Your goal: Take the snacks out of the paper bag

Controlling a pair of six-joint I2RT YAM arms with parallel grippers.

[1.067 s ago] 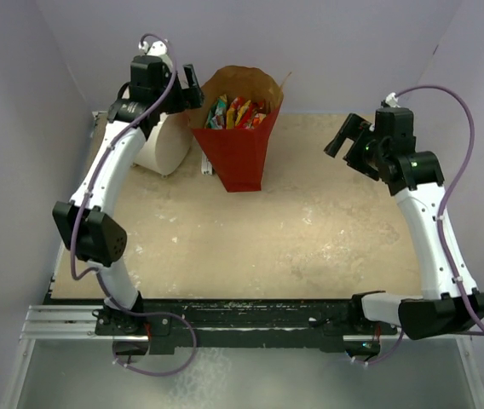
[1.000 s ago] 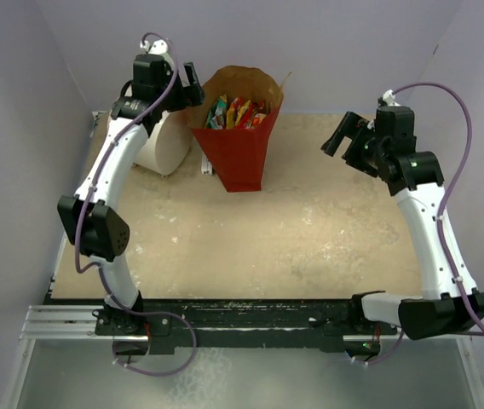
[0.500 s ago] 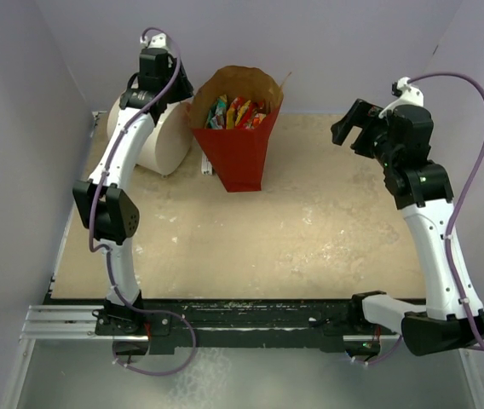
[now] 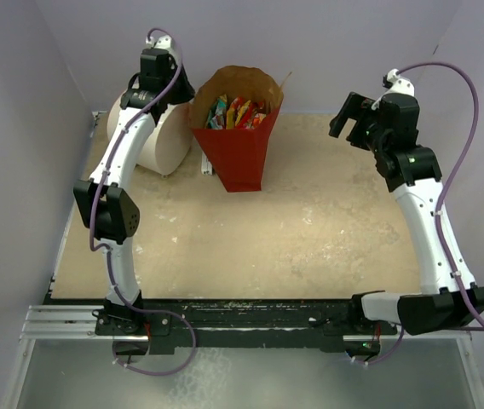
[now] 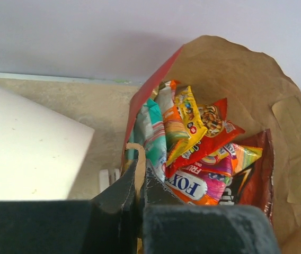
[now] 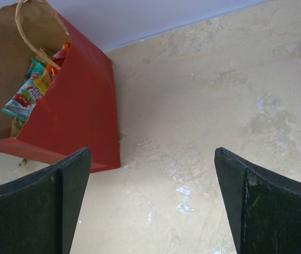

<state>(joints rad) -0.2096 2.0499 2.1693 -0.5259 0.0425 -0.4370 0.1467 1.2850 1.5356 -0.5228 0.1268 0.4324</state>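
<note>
Left jaws now tight on paper bag [image 5: 230, 74]

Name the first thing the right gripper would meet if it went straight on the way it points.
Most likely the back wall: the open right gripper aims forward at it, and the paper bag stands off to the side of that line. Depth is hard to judge.

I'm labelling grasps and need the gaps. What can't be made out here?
What, if anything, the left gripper pinches: its shut fingers cover the contact in the left wrist view; the wrist hides it from above.
How many snacks: upper packets and the walls of the paper bag hide the lower ones.
The white drum: left arm covers part from above; the left wrist view's edge cuts it.
</note>
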